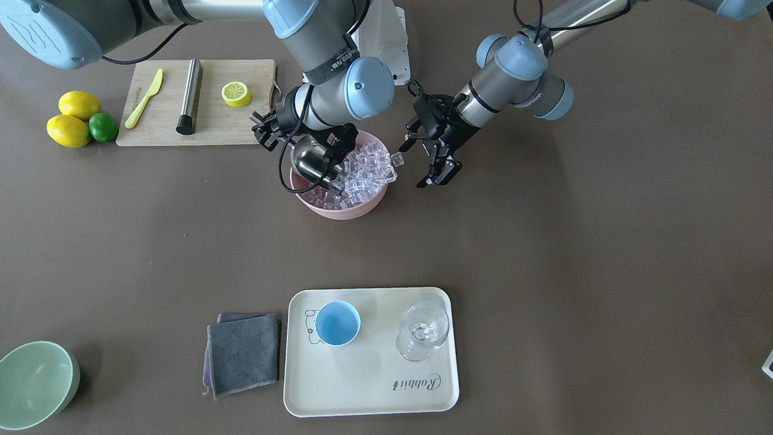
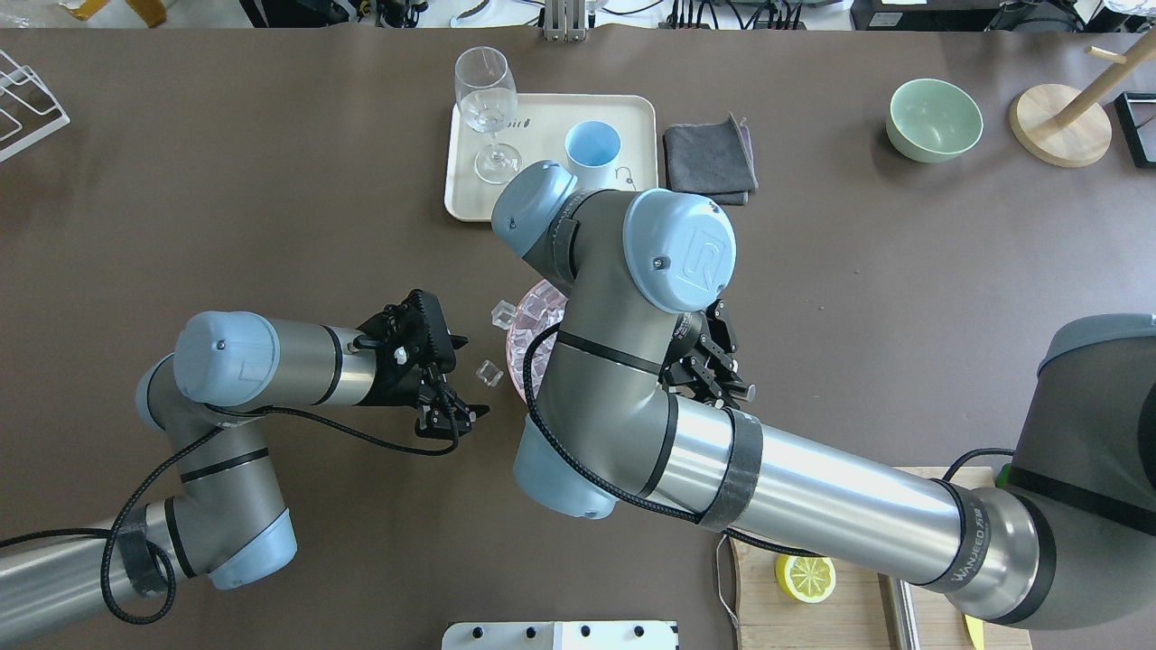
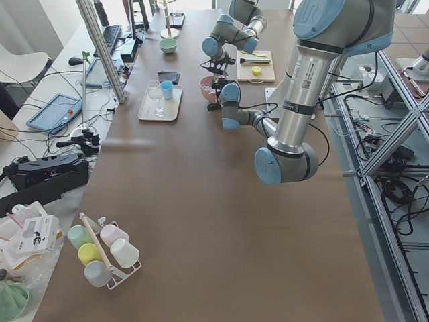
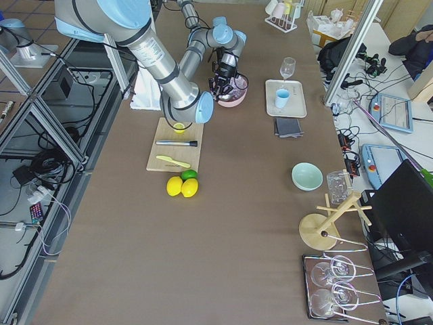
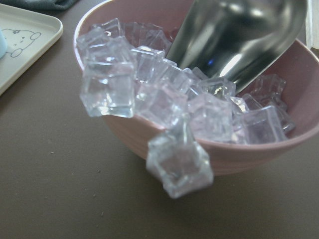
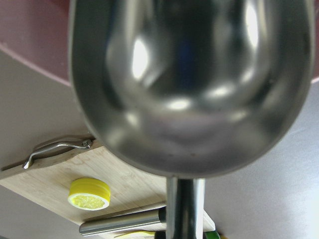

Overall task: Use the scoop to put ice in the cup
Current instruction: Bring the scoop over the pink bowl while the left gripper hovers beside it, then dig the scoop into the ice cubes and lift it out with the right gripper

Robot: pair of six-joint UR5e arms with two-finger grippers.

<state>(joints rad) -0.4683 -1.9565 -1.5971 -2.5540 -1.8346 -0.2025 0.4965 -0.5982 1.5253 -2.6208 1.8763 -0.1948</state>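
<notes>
Presently found the right gripper (image 1: 282, 138) clenched on the thin straight handle of the scoop (image 1: 311, 160). Noted its polished steel trough, deep and rounded, tilted nose-down into the ice (image 1: 368, 169). Recorded the ice as clear glassy cubes heaped in a round pink bowl (image 1: 362, 208), piled above the rim on the side away from the scoop. Found the left gripper (image 1: 438, 175) released, jaws apart, just beside the bowl. Observed two cubes beyond the rim on that side; cannot tell whether resting on the counter (image 1: 543, 272). Located the cup (image 1: 337, 322), small, round, light blue and smooth-walled, upright on a cream tray (image 1: 374, 386) with rounded corners, well apart from the bowl. Noted a clear stemmed glass (image 1: 423, 331) near it on the same tray, and a folded grey cloth (image 1: 244, 352) just beside the tray.
</notes>
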